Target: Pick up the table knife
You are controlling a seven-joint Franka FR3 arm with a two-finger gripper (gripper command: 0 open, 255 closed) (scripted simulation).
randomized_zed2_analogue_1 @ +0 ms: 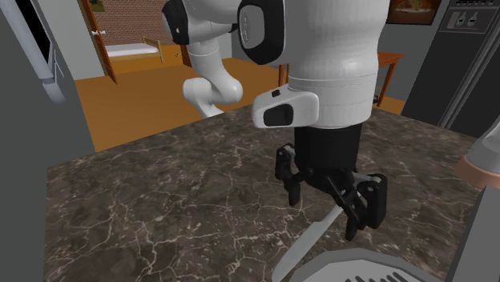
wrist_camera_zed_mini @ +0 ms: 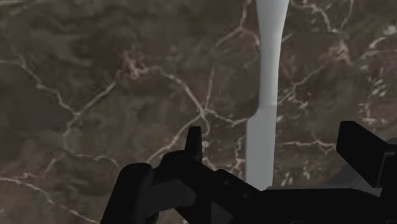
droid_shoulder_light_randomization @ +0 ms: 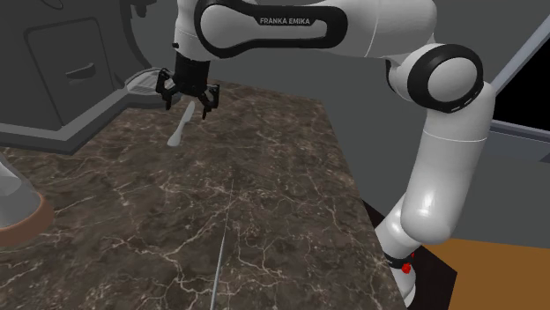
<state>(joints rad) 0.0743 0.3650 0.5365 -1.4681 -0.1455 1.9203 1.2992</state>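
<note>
Hangs the black pincer (droid_shoulder_light_randomization: 187,100) low over the dark marbled tabletop (droid_shoulder_light_randomization: 264,194), fingers apart, straddling the pale grey table knife (wrist_camera_zed_mini: 267,95) without clamping it. Shows the table knife flat on the tabletop, near the far edge in the shoulder view, blade between the fingers and handle running out past the tips.

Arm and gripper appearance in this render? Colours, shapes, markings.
The arm is glossy white with rounded links and black joint bands. A black panel on the upper link carries white FRANKA EMIKA lettering. Small red marks sit near the base. The gripper is all black, with two fingers.
</note>
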